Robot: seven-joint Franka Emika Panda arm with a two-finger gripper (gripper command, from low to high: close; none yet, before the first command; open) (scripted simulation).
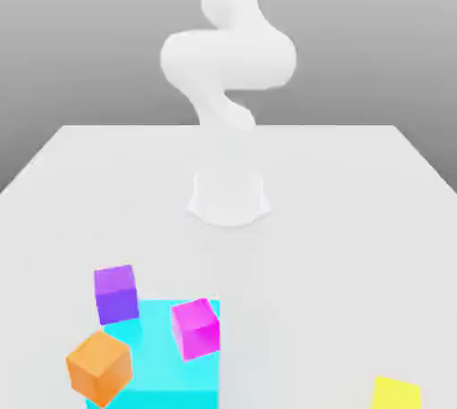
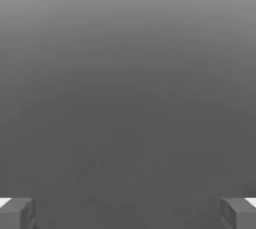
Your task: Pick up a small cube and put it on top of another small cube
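The small yellow cube lies on the white table at the near edge, on the exterior view's right. The magenta-pink cube sits left of centre, overlapping the far right part of a flat cyan block; whether it rests on the block or behind it I cannot tell. In the hand view my gripper is open, its grey fingertips far apart with nothing between them, facing plain grey background. The white arm rises from its base and bends upward out of frame.
A purple cube stands at the cyan block's far left corner. An orange cube sits at the block's left side, nearer the front. The table's edges run along the back and both sides.
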